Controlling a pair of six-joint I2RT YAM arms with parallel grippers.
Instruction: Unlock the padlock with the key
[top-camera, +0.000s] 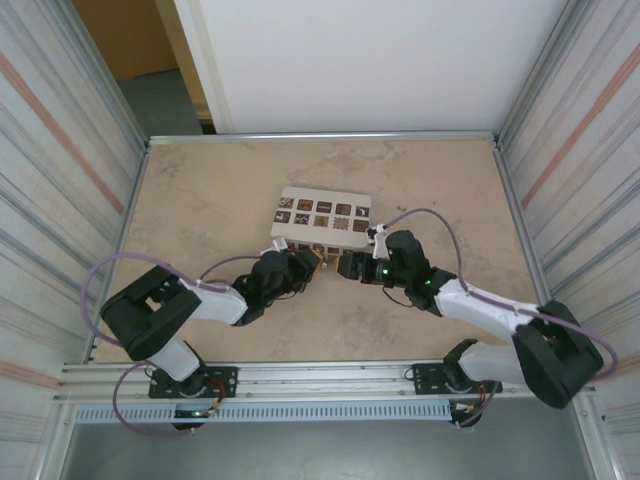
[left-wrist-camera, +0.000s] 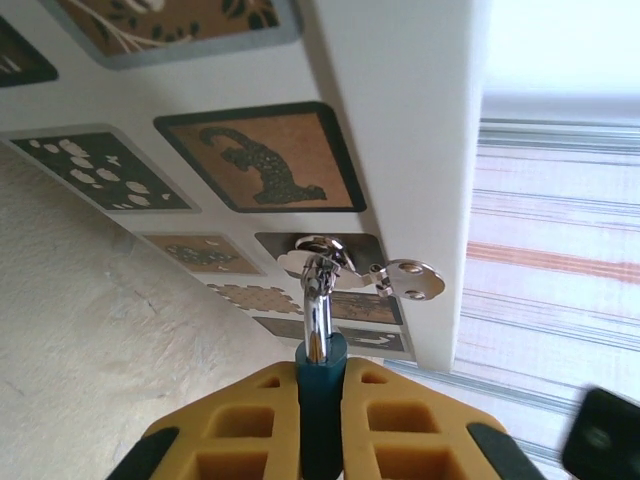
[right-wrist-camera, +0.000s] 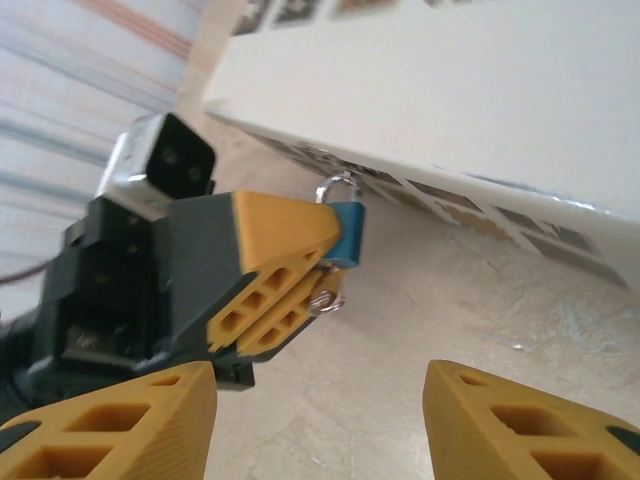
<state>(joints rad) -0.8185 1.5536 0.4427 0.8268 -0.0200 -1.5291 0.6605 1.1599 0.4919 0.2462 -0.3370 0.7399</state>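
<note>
padlock (left-wrist-camera: 321, 400) — body mostly hidden in left gripper (left-wrist-camera: 320, 368) | right gripper (right-wrist-camera: 320, 375) — fingers cut by bottom edge

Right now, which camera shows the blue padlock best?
The right wrist view: the small bright-blue padlock shows body and silver shackle side-on. The left wrist view gives its narrow edge and shackle; from above it is too small to tell.

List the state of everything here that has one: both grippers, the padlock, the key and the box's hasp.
left gripper: shut on the padlock body.
right gripper: open, nothing between its fingers.
padlock: shackle threaded through the hasp and looks seated; cannot tell whether it is locked.
key: its ring hangs under the padlock, blade hidden, probably inserted.
hasp: folded shut against the box.
</note>
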